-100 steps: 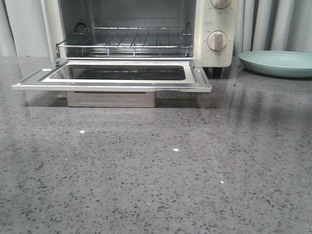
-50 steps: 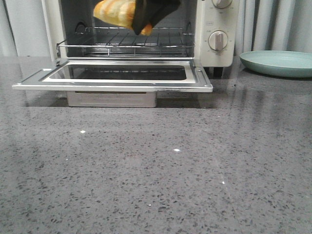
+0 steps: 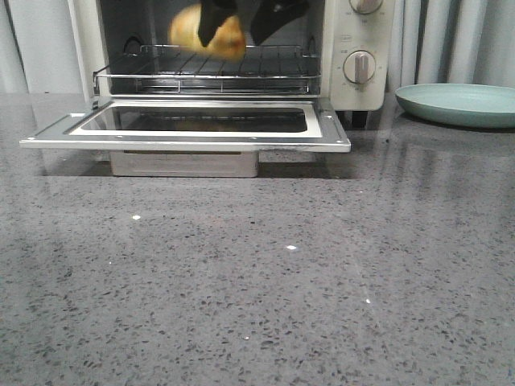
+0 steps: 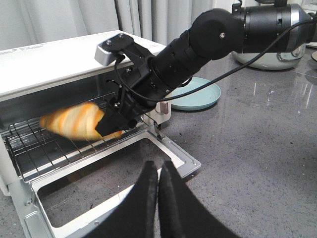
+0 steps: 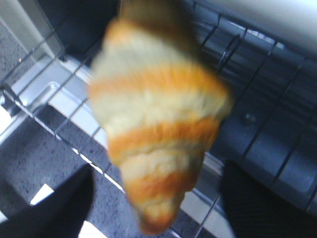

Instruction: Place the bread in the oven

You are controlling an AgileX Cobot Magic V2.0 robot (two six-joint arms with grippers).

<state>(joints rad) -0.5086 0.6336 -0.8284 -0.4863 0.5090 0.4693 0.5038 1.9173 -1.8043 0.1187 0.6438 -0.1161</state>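
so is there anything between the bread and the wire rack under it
Nothing; the bread, let go by the right gripper, is over bare wire rack, clearest in the left wrist view.

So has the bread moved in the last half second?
Yes. The bread has dropped lower toward the wire rack and sits slightly further right against the oven opening.
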